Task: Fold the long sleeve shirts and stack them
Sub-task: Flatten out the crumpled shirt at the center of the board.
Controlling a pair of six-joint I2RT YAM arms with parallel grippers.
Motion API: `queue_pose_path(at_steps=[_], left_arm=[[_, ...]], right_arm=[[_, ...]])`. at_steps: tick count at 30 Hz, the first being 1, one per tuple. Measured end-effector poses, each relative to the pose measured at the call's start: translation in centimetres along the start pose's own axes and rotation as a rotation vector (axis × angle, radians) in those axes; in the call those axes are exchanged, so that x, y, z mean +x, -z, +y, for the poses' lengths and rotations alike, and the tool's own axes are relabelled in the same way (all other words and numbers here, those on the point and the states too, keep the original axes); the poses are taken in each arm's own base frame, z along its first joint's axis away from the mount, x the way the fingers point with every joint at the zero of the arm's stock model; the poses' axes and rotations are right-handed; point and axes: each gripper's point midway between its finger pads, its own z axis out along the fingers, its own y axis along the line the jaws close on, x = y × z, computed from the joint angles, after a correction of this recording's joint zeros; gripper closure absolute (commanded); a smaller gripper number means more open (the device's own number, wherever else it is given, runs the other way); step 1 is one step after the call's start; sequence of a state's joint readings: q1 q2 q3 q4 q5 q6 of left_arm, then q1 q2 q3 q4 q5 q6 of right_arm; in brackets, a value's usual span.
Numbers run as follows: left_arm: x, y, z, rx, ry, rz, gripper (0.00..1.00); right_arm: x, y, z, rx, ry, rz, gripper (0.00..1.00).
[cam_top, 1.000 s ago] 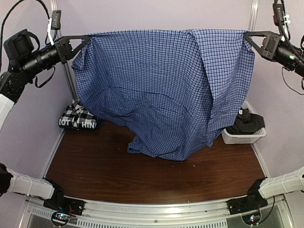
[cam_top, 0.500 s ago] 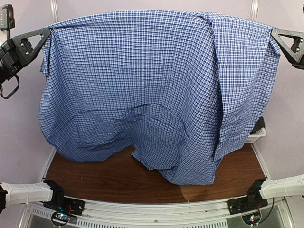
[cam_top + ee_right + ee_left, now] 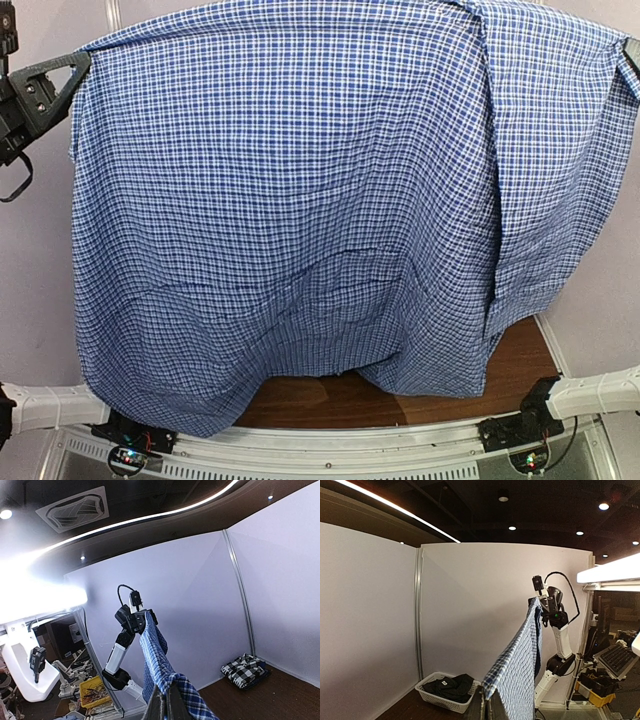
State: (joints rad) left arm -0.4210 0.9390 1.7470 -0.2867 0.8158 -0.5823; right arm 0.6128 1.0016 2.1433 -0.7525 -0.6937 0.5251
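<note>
A blue fine-check long sleeve shirt (image 3: 300, 200) hangs spread wide between both raised grippers and fills most of the top view. My left gripper (image 3: 82, 62) is shut on its upper left corner; in the left wrist view the gripper (image 3: 485, 690) pinches the cloth edge (image 3: 520, 660). My right gripper (image 3: 632, 50) is shut on the upper right corner, at the frame's edge; in the right wrist view the gripper (image 3: 164, 685) clamps bunched check cloth (image 3: 155, 650). The shirt's lower hem hangs over the table's front edge.
A white basket (image 3: 432, 695) holding a dark charcoal shirt (image 3: 450, 686) stands on the wooden table by the right wall. A folded black-and-white plaid shirt (image 3: 245, 669) lies on a folded pile at the far left. The top view shows only a strip of table (image 3: 330, 400).
Both grippers rose and moved toward the camera with the shirt stretched between them. The cloth now hides the folded pile and the basket in the top view.
</note>
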Motion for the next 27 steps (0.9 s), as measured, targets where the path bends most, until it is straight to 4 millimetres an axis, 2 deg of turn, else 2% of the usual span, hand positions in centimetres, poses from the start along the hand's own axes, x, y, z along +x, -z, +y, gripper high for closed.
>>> queue_pose_path(at_steps=[3, 5, 8, 10, 13, 14, 16, 18, 20, 21, 22, 25, 27], left_arm=[[0.1, -0.4, 0.7, -0.014, -0.002, 0.005, 1.0], [0.0, -0.9, 1.8, -0.049, -0.01, 0.007, 1.0], [0.5, -1.9, 5.2, -0.158, -0.02, 0.024, 1.0], [1.6, -2.7, 8.6, -0.262, -0.027, 0.048, 1.0], [4.7, -3.9, 15.1, -0.442, -0.031, 0.114, 1.0], [6.2, -4.3, 17.4, -0.498, -0.033, 0.143, 1.0], [9.9, -4.9, 21.9, -0.589, -0.016, 0.218, 1.0], [14.6, -5.0, 26.7, -0.667, 0.024, 0.306, 1.0], [18.0, -4.5, 30.3, -0.733, 0.049, 0.364, 1.0], [19.7, -4.1, 32.1, -0.773, 0.058, 0.391, 1.0], [20.9, -3.8, 33.3, -0.798, 0.066, 0.411, 1.0], [23.8, -3.3, 37.0, -0.856, 0.072, 0.442, 1.0], [25.6, -3.0, 39.3, -0.886, 0.075, 0.455, 1.0]], right_arm=[[-0.4, 0.0, 0.0, 0.007, -0.002, -0.007, 1.0], [-0.5, -0.2, -0.7, 0.041, -0.001, -0.014, 1.0], [-0.4, -0.6, -3.0, 0.144, 0.01, -0.018, 1.0], [0.0, -1.0, -5.7, 0.263, 0.027, -0.014, 1.0], [1.1, -1.5, -10.2, 0.462, 0.067, -0.001, 1.0], [1.8, -1.5, -12.4, 0.557, 0.091, 0.012, 1.0], [3.1, -1.6, -15.8, 0.706, 0.135, 0.045, 1.0], [4.7, -2.1, -19.7, 0.865, 0.199, 0.095, 1.0], [6.3, -2.9, -23.0, 0.967, 0.251, 0.146, 1.0], [7.2, -3.3, -25.4, 1.029, 0.275, 0.178, 1.0], [7.9, -3.5, -27.0, 1.06, 0.283, 0.202, 1.0], [10.3, -3.5, -35.0, 1.178, 0.273, 0.28, 1.0], [12.9, -3.3, -40.5, 1.229, 0.251, 0.342, 1.0]])
